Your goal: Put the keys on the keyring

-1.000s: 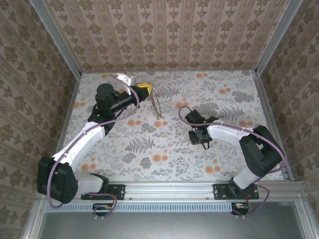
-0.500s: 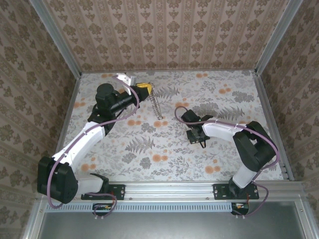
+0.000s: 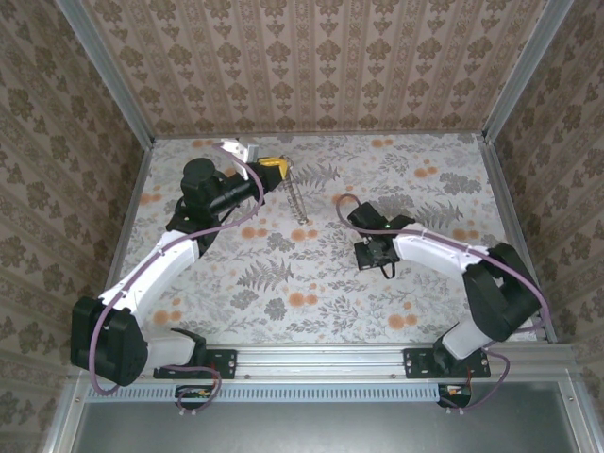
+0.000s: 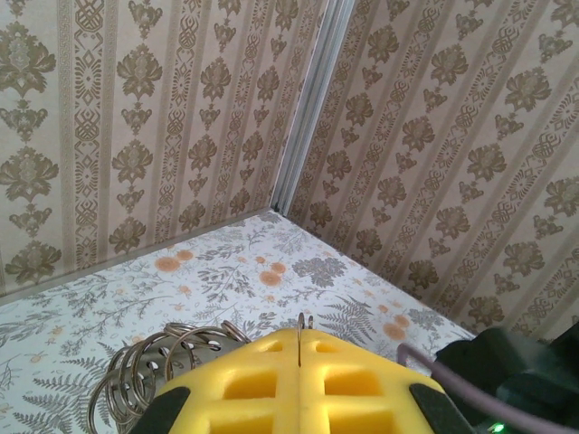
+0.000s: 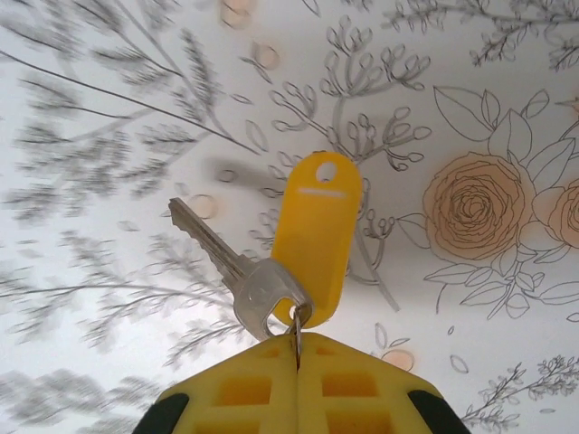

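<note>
My left gripper is raised at the back of the table, shut on the keyring, which hangs down from it as a long metal coil. In the left wrist view the yellow pads are pressed together with the coil's edge poking up between them, and several of its loops sit to their left. My right gripper is low over the table's middle right. Its pads are shut on a small ring carrying a silver key and a yellow tag, both dangling above the floral table.
Patterned walls enclose the floral table at the back and both sides. A metal rail runs along the near edge by the arm bases. Purple cables loop along both arms.
My right gripper has closed on the key's small ring, and its arm has shifted slightly. The left arm and the coil have stayed put.
</note>
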`<act>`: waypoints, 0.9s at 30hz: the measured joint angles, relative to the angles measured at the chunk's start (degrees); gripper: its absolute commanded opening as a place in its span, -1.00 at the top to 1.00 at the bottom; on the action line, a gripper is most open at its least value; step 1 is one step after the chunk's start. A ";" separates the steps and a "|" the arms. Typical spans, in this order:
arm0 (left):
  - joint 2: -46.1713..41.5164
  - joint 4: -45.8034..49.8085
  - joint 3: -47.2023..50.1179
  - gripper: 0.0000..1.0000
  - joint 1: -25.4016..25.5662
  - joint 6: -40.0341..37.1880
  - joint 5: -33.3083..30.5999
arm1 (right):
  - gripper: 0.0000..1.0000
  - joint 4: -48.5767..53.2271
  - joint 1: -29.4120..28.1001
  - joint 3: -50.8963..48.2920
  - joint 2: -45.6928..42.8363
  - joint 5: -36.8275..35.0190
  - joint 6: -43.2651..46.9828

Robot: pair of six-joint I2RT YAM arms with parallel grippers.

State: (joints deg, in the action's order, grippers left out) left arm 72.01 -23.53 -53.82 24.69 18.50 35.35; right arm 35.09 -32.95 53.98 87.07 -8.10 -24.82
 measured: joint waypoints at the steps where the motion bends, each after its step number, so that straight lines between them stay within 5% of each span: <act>1: 0.00 -0.04 0.00 1.00 0.04 0.00 0.00 | 1.00 0.11 0.00 0.07 -1.38 1.01 -0.50; 27: 0.00 -0.13 0.00 1.00 0.46 0.83 -0.02 | 1.00 -8.31 5.75 -5.49 -2.01 21.46 -5.33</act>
State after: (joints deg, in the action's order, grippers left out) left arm 72.01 -23.66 -53.82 25.15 19.33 35.33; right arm 26.79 -27.20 48.49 85.06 13.37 -30.15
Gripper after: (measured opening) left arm 0.045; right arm 0.065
